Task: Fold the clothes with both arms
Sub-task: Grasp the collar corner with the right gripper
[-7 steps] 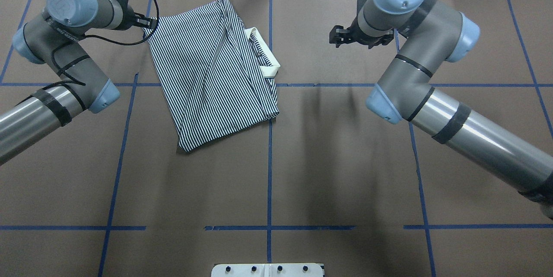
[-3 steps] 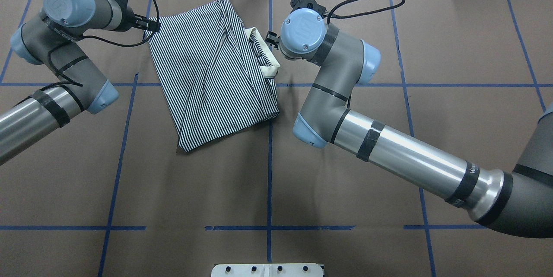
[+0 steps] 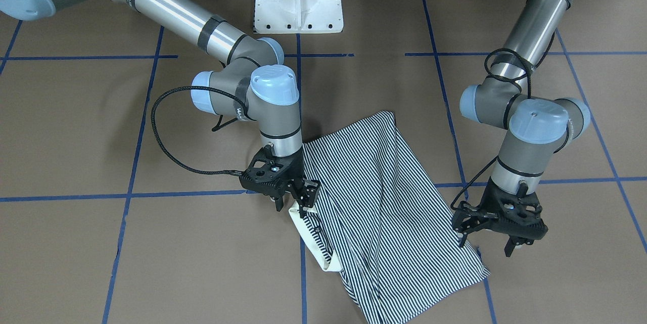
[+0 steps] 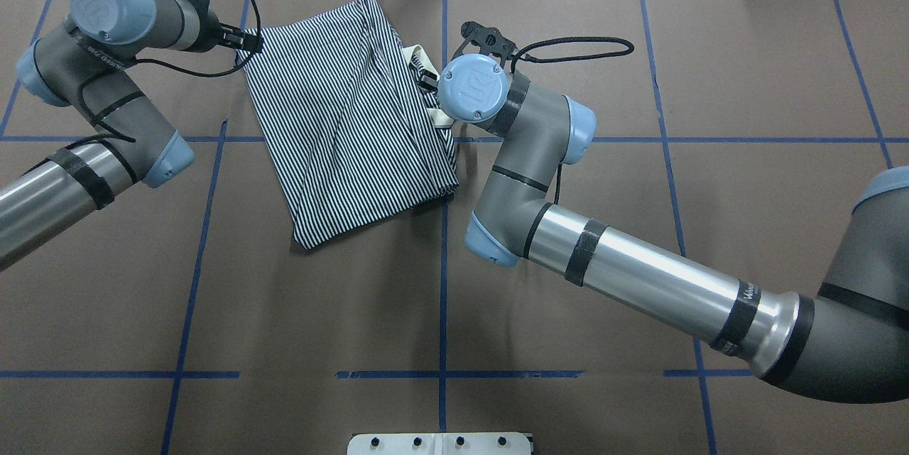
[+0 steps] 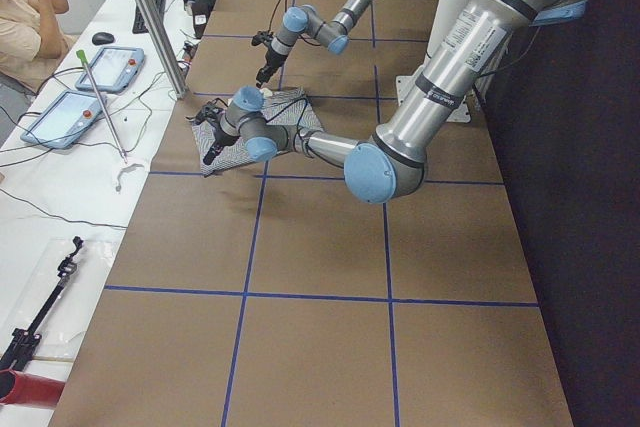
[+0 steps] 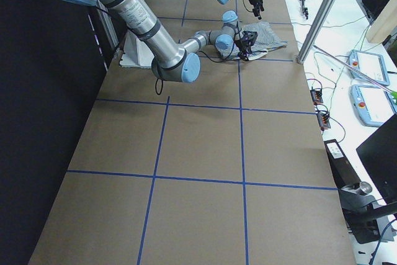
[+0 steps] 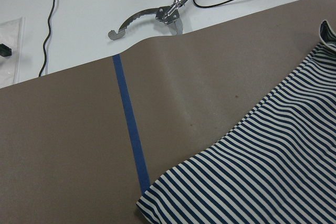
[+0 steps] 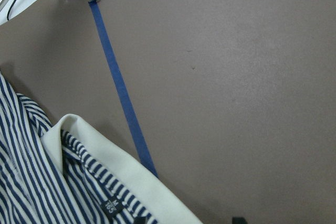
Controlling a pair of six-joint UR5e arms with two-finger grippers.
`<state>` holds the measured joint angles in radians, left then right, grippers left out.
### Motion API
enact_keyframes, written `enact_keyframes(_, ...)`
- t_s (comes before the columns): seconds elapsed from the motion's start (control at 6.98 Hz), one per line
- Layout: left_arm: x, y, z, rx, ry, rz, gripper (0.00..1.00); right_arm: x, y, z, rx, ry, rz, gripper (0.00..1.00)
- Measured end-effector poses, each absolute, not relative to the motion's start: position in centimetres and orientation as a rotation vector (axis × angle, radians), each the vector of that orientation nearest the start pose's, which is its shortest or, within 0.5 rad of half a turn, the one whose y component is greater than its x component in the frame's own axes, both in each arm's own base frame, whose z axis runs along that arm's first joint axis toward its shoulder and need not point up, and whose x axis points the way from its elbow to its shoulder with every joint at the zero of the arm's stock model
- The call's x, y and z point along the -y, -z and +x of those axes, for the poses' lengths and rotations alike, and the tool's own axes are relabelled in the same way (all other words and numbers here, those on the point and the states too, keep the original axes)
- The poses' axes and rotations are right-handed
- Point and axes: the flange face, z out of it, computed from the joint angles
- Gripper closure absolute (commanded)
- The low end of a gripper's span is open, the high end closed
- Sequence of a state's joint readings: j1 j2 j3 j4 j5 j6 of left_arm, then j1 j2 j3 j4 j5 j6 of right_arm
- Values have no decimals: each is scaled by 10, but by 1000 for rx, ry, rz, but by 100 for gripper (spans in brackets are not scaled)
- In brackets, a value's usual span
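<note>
The striped polo shirt (image 4: 341, 121) lay folded lengthwise on the robot's-left side of the centre tape line (image 4: 443, 284), its long edge running close beside that line. Its white collar (image 8: 131, 174) reached right up to the line.

The right gripper (image 3: 292, 206) hung low at the tape line, directly over the collar's end. Its fingers were parted and appeared to straddle the fabric edge without yet pinching it. The left gripper (image 3: 485, 246) waited well to the robot's-left of the line, at the shirt's outer far corner. It was also spread wide and held nothing.

The step in hand seemed to be taking hold of the outer far corner and the collar's end for a cross fold toward the robot. To do it well, the right fingers would need to drop a little more and close on every layer near the collar. Closing on the stiff white band alone could let the layers below slide out. The left pincer should catch its corner just as deep. Both should then lift together and level, keeping the far edge square to the tape line so the stripes stayed unwrinkled.
</note>
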<state>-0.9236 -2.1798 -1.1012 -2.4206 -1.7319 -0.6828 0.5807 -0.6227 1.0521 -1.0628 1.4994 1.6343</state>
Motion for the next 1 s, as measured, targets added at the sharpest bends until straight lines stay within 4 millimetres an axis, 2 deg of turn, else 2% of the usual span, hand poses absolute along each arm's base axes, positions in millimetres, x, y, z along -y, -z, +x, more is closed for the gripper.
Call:
enact_keyframes(0.14,684,-427,370,-726,-46,685,0,574,-228,-632,901,-638,310,45)
enact_keyframes(0.43,684,-427,370,-727,-44,685,0,571,-234,-638,890,-659,311,100)
enact_keyframes(1.0,682,-422,369,-735,-42,693,0,567,-224,-633,924,-698,296,100)
